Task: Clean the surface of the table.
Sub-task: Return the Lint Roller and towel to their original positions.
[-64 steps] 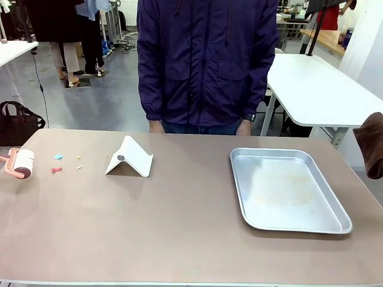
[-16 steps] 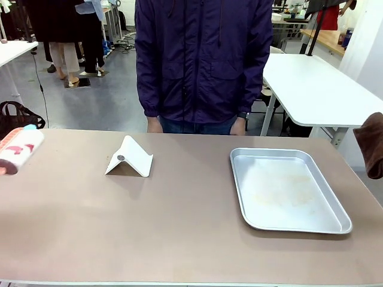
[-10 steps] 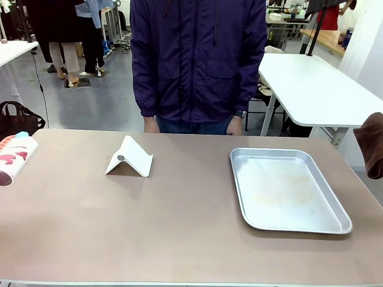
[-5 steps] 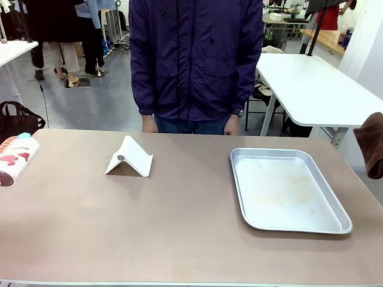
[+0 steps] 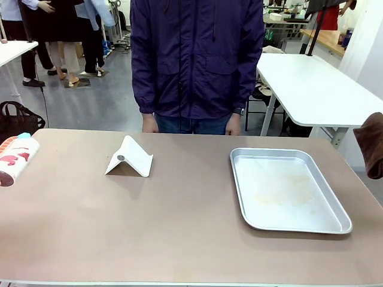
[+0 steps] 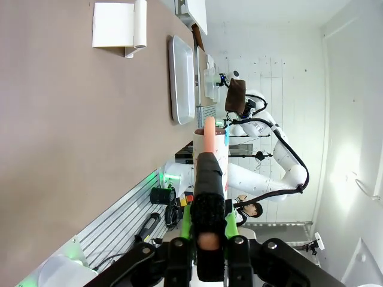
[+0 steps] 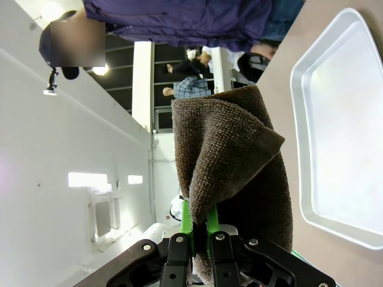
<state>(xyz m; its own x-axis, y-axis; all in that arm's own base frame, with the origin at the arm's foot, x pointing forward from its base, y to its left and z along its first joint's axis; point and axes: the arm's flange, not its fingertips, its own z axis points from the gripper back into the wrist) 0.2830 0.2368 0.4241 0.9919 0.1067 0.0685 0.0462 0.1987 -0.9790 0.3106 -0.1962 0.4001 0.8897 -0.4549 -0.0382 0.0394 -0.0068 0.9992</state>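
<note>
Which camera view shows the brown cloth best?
The right wrist view: the brown cloth is close up, folded, clamped between the fingers. The front view catches part of the cloth at the picture's right edge; the left wrist view shows it small and far off.

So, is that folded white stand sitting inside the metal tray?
No, the white stand sits on the brown table, left of the metal tray and apart from it.

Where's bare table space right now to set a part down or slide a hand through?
Free: the wide gap between stand and tray; the whole near strip of the table; the patch between roller and stand. Tight: the right side, where the tray leaves thin margins and the cloth hangs by the edge.
</note>
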